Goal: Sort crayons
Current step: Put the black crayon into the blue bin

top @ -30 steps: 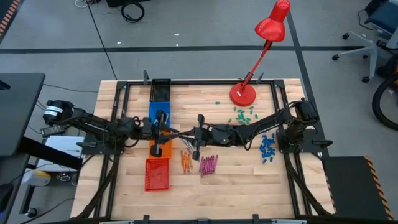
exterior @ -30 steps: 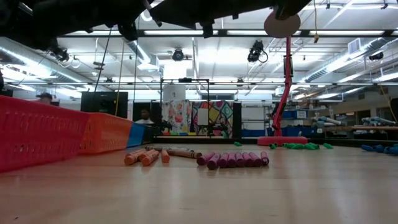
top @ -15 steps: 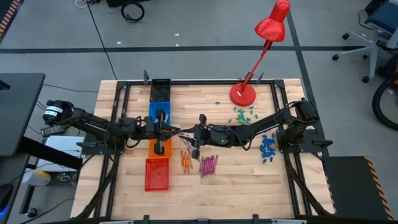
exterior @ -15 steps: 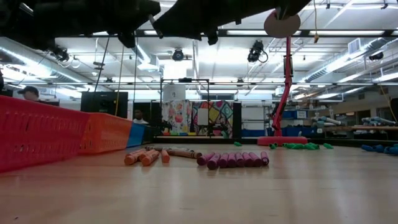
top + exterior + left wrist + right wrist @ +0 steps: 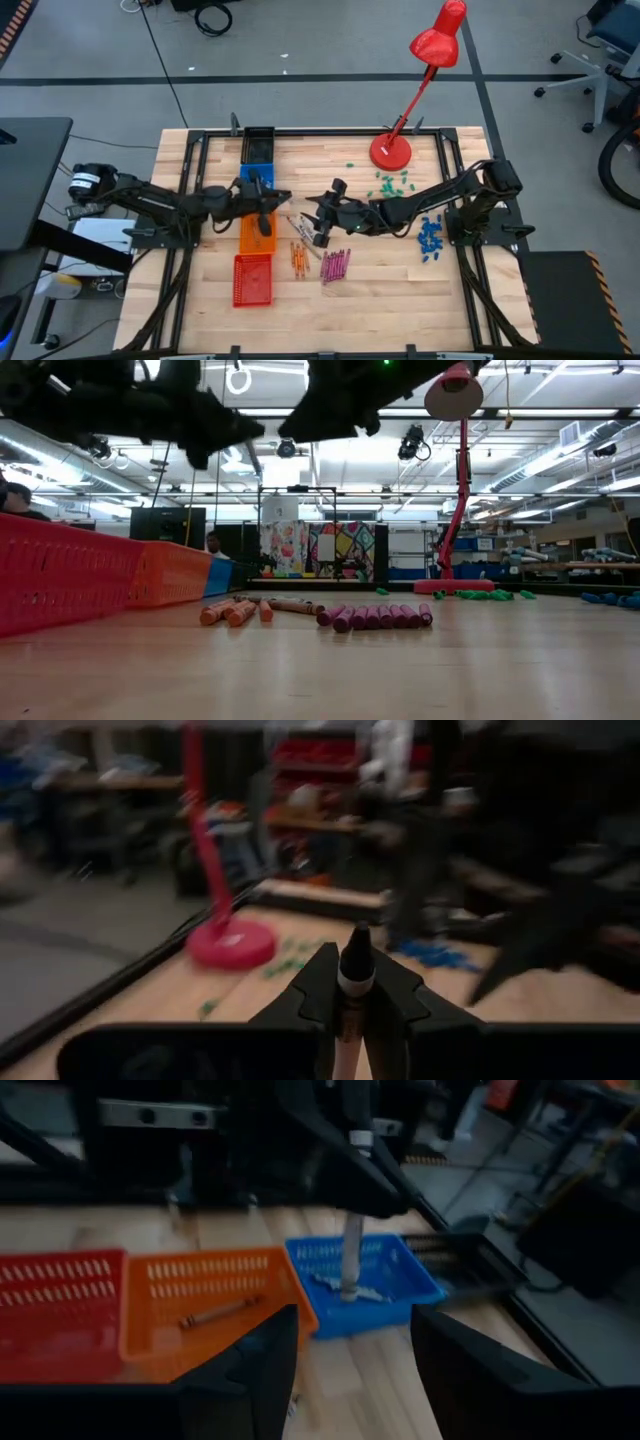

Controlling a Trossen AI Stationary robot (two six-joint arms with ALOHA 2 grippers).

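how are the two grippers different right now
The left gripper is shut on a grey crayon; the right gripper is open and holds nothing. In the high view the left gripper sits over the orange basket, the right gripper beside the loose crayons. Both hang above the table.

— How many baskets do I have on the worktop (image 5: 370, 305)?
— Four: red basket (image 5: 253, 279), orange basket (image 5: 257, 235), blue basket (image 5: 254, 176), black basket (image 5: 259, 143).
— Crayons?
— Seven pink crayons (image 5: 375, 616) in a row, several orange crayons (image 5: 232, 611), one grey crayon (image 5: 350, 1003) between my left fingers.
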